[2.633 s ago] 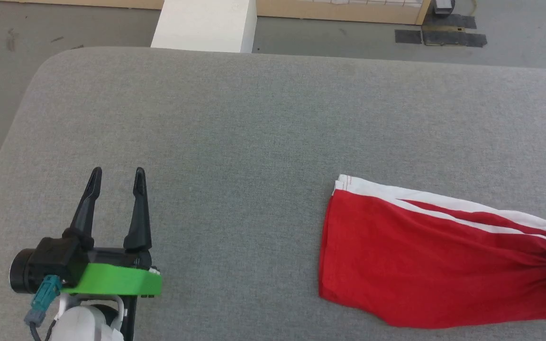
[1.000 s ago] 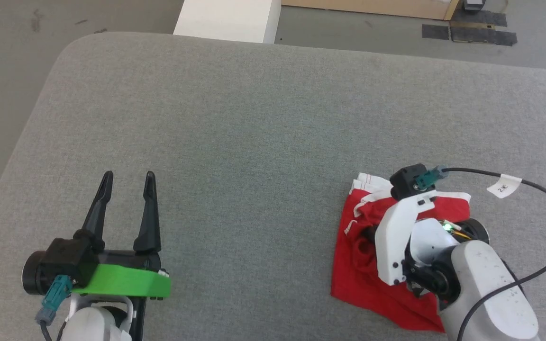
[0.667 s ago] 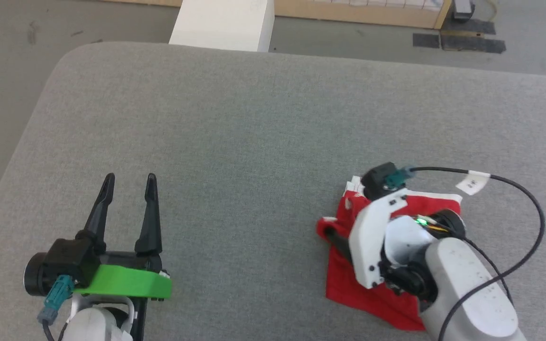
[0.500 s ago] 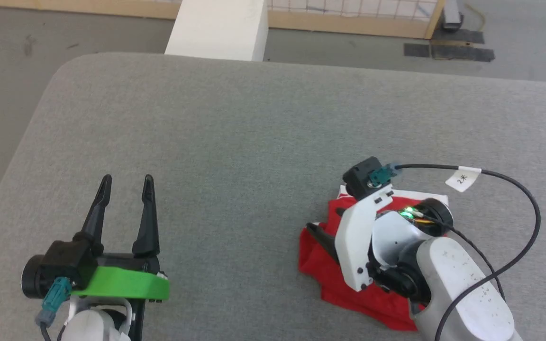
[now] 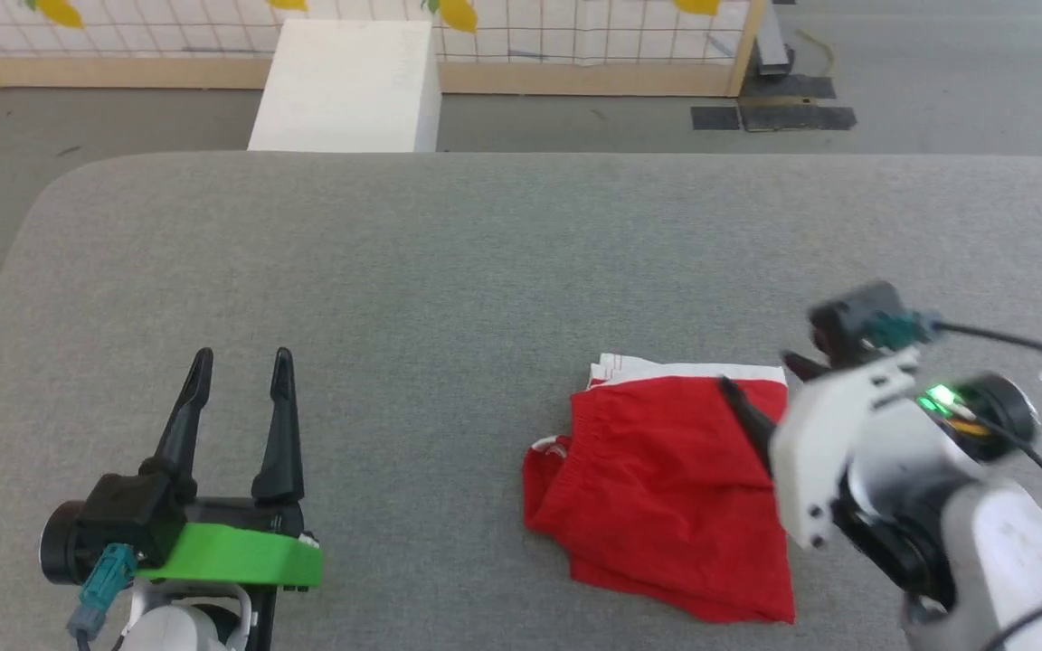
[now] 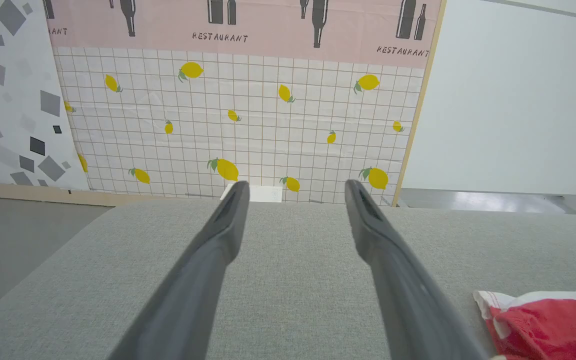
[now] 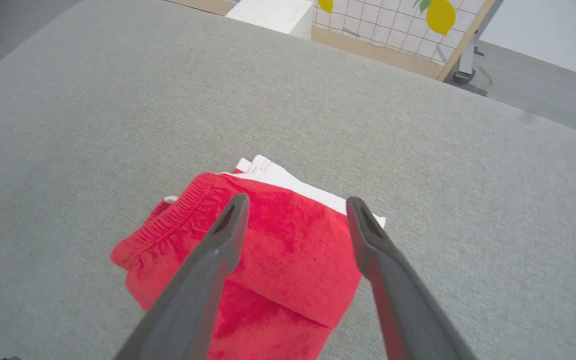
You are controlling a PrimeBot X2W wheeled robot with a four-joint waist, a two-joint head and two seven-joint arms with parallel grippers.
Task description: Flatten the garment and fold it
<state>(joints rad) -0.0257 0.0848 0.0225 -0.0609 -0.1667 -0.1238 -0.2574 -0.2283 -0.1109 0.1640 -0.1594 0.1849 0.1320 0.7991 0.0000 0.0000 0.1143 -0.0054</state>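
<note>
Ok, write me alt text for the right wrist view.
A red garment with white trim lies folded over on a grey padded table. The right gripper is open, its two dark fingers framing the garment and gripping nothing. A white box stands beyond the table's far edge.

Bright, even light leaves only faint soft shadows on the tabletop (image 5: 485, 271). The right hand (image 5: 756, 372) shows motion blur; wrist views bend at their edges.
</note>
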